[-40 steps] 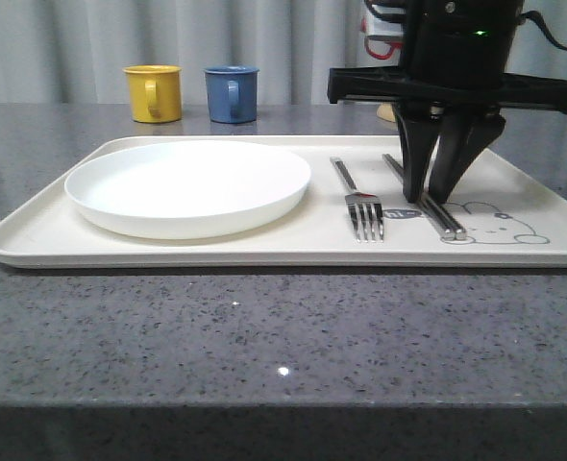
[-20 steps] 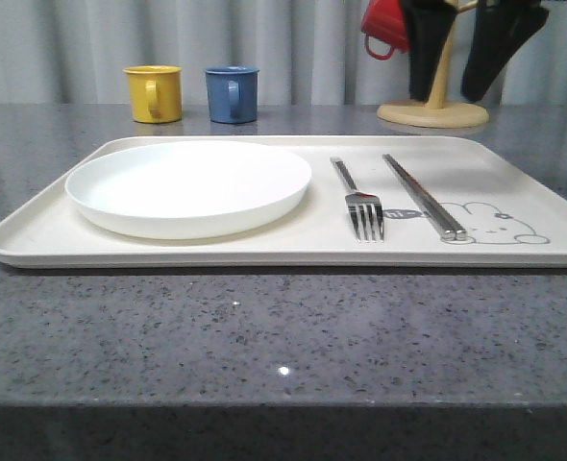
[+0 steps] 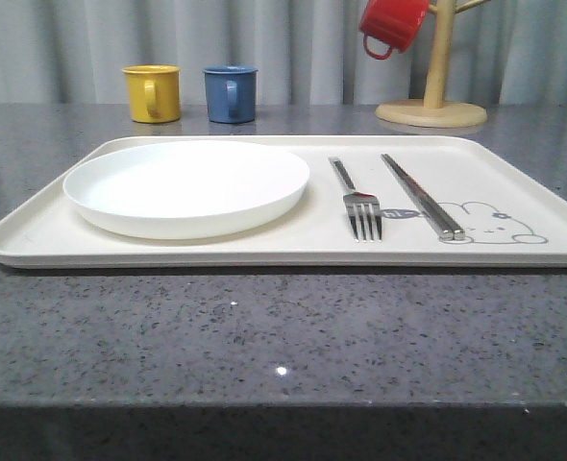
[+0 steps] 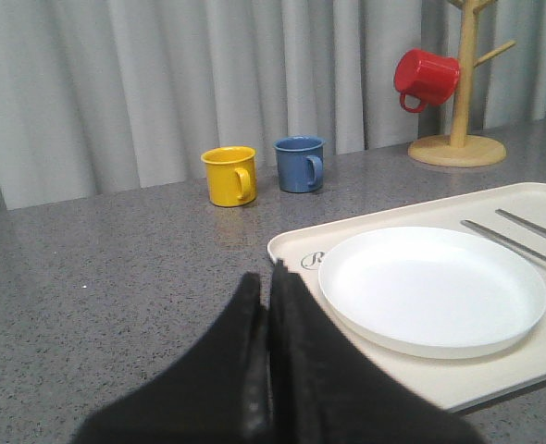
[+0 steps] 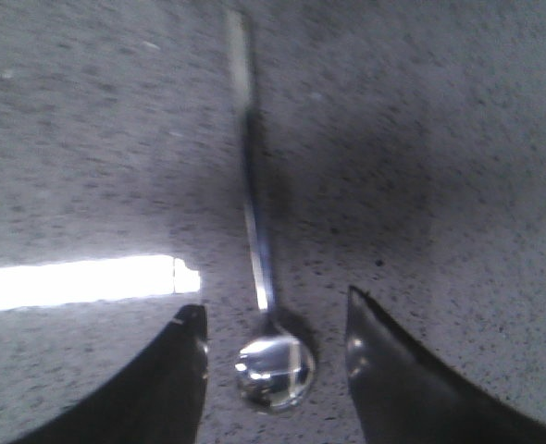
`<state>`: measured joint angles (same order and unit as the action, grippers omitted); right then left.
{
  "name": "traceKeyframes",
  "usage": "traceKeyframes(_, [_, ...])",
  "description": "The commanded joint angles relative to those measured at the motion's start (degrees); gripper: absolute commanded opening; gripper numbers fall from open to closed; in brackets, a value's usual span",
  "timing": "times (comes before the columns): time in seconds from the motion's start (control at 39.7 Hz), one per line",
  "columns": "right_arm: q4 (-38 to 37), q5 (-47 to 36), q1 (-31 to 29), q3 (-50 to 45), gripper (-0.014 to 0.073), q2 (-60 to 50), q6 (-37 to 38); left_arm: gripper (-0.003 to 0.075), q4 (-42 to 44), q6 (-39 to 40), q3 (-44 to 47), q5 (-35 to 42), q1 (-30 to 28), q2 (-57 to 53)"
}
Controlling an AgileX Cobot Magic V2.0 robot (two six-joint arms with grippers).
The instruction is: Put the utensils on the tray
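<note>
Right gripper [image 5: 273, 370], seen from its own wrist camera, hangs with its two dark fingers spread wide, holding nothing, one at the lower left and one at the lower right of the frame. Between them lies the shiny steel spoon [image 5: 259, 277], its bowl low in the middle and its slim handle running toward the top, flat on the speckled grey stone countertop [image 5: 421, 139] and not on the tray.

On the large cream rectangular tray with the rabbit drawing [image 3: 514, 252], the round shallow white plate [image 3: 185, 184] sits in the left half. To its right, the steel four-tined fork [image 3: 357, 200] and then the pair of flat steel chopsticks [image 3: 421, 195] lie side by side, near each other but apart.

I'd judge the spoon to be the last piece outstanding, so the step in hand is picking it up. The next move calls for lowering the fingers either side of the thin handle and closing squarely, since a flat, slick handle could slip.

Left gripper [image 4: 269, 305] sits clenched, fingers pressed together on nothing, just short of the tray's corner.

Behind the tray stand a yellow mug [image 3: 153, 92] and a blue mug [image 3: 230, 93], and a red mug [image 3: 392, 26] hangs on a wooden mug tree [image 3: 432, 101].
</note>
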<state>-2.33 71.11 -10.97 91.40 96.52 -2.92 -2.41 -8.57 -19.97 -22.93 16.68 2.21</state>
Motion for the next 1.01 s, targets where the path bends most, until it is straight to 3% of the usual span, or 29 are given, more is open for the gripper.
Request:
traceKeyframes(0.0, [2.74, 1.61, -2.82, 1.02, 0.0379, -0.36, -2.04, -0.0018, -0.62, 0.41, -1.50, 4.48, -0.03, 0.69])
traceKeyframes(0.53, [2.94, -3.75, -2.81, 1.02, 0.0377, 7.18, -2.93, -0.0018, -0.62, 0.41, -1.50, 4.48, -0.03, 0.69])
traceKeyframes(0.81, [3.25, -4.16, -2.75, 1.02, 0.0297, 9.25, -2.93, -0.0018, -0.62, 0.41, -1.50, 4.48, -0.03, 0.69])
traceKeyframes(0.88, [3.25, -4.39, -2.70, 1.02, 0.0260, 9.32, -2.93, -0.0018, -0.62, 0.41, -1.50, 4.48, -0.03, 0.69])
traceKeyframes(0.98, [3.28, -4.40, -2.70, 1.02, 0.0083, 9.32, -2.93, -0.0018, -0.62, 0.41, -1.50, 4.48, -0.03, 0.69])
